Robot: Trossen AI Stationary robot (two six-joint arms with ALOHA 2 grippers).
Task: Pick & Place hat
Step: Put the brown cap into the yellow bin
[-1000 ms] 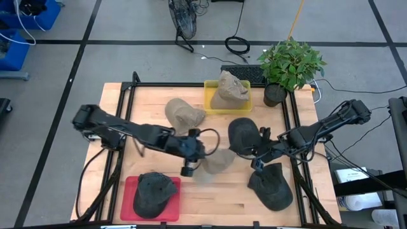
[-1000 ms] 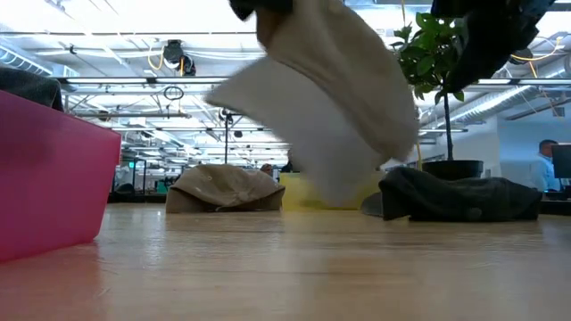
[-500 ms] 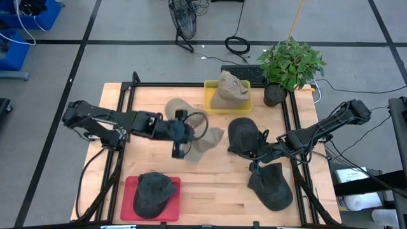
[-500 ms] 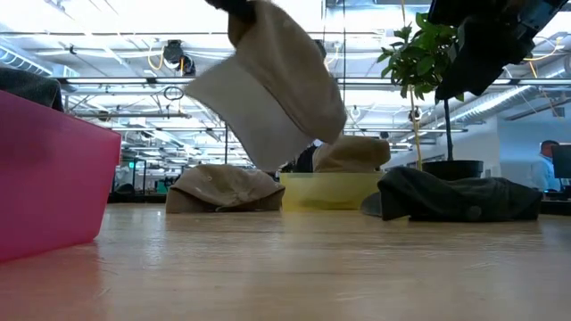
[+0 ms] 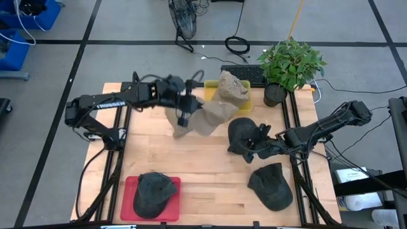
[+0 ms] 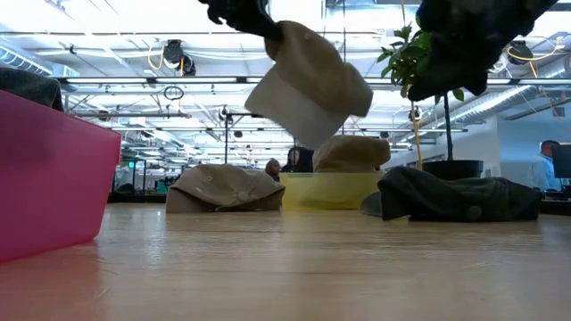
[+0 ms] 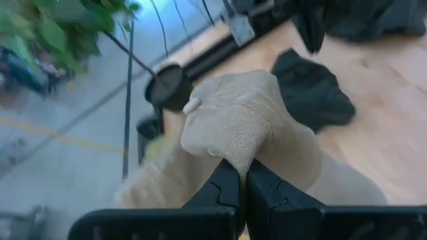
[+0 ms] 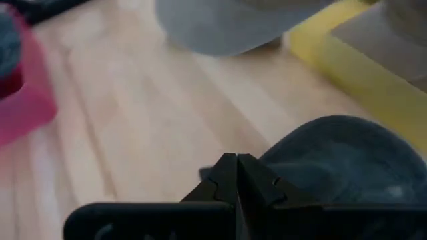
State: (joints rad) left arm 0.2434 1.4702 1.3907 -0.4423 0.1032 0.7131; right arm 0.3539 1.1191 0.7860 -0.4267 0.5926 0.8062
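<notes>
- high view: a tan hat [image 5: 208, 117] is held aloft by the left gripper [image 5: 184, 109], just beside the yellow bin [image 5: 210, 86]; one hat is already there, one in the red bin [image 5: 127, 191].
- left wrist view: fingers are clamped on its fabric.
- right wrist view: the right gripper [image 8: 237, 175] is closed at a dark hat [image 8: 347, 157]; grasp cannot be told.

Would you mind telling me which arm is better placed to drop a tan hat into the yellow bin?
The left. Its pincer is shut on the tan hat, held in the air beside the yellow bin. The right pincer is at a dark hat.
</notes>
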